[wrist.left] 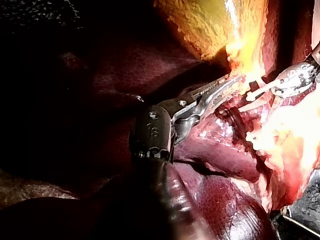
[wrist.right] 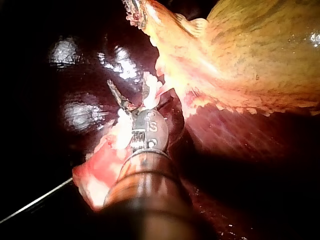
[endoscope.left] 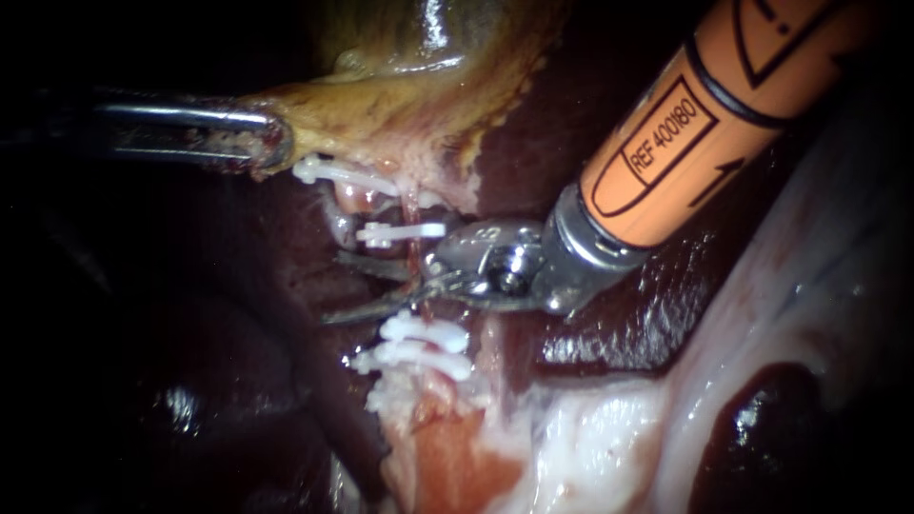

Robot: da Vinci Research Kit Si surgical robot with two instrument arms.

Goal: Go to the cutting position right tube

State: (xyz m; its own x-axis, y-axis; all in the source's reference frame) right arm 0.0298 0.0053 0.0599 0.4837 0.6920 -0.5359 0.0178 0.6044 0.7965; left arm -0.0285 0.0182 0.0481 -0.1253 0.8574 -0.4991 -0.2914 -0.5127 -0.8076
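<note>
My left instrument [endoscope.left: 269, 143] comes in from the left, its jaws shut on the edge of the yellow gallbladder [endoscope.left: 409, 86]. My right instrument [endoscope.left: 333, 286], on an orange shaft, points left with two thin blades open. A thin reddish tube [endoscope.left: 415, 262], the right one, runs down between the blades close to their hinge, between a white clip [endoscope.left: 405, 231] above and white clips [endoscope.left: 426, 333] below. Another clip [endoscope.left: 333, 173] sits just under the gallbladder edge. In the left wrist view the left instrument [wrist.left: 227, 84] holds the yellow tissue. In the right wrist view one blade [wrist.right: 118, 96] shows ahead of the wrist.
Dark liver [endoscope.left: 190, 381] fills the left and lower left. Pale fatty tissue [endoscope.left: 590, 447] lies at the lower right, with a pink cut stump [endoscope.left: 443, 457] below the lower clips. The orange shaft [endoscope.left: 705, 124] covers the upper right.
</note>
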